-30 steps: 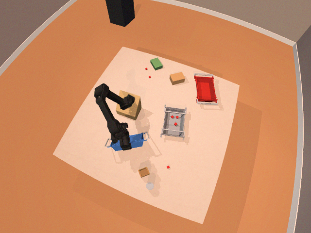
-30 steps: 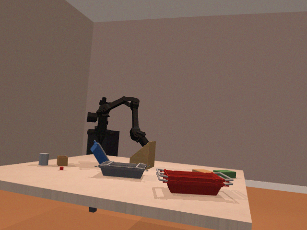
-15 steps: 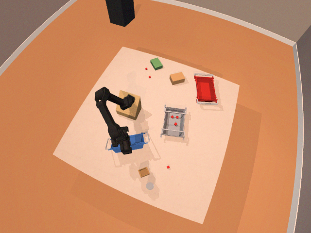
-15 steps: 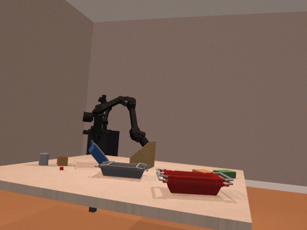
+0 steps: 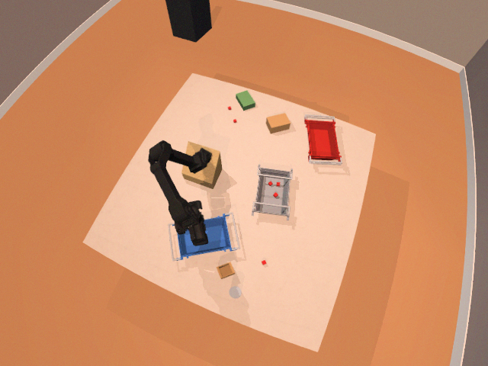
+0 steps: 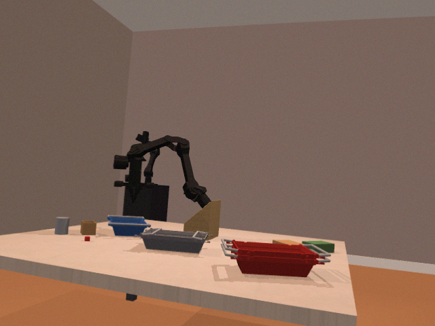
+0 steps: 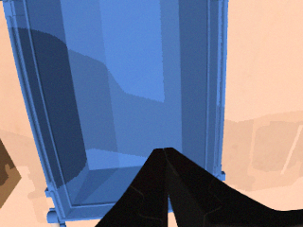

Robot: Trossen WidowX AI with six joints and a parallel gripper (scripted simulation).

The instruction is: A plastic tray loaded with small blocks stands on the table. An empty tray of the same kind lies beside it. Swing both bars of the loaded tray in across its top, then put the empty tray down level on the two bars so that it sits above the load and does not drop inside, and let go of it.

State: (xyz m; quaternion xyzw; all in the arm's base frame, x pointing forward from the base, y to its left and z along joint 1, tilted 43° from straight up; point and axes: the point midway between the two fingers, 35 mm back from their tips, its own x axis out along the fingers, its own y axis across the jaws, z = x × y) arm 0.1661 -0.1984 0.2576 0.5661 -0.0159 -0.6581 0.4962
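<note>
Top view: grey tray [image 5: 271,211] [image 6: 172,243] taken as landmark; three red blocks [image 5: 275,194] inside, both its bars lying across the top, one near each end. Blue tray [image 5: 214,235] [image 6: 129,229] [image 7: 137,123] sits upright to the lower left of the grey tray, no load visible, its bars out beyond the ends. Gripper [image 5: 193,221] [image 6: 132,200] [image 7: 163,157] above the blue tray, pointing down; fingers clenched together on nothing. Red tray [image 5: 322,138] [image 6: 275,265] to the grey tray's upper right; tan wedge-like block [image 5: 201,179] [image 6: 207,223] to its left.
</note>
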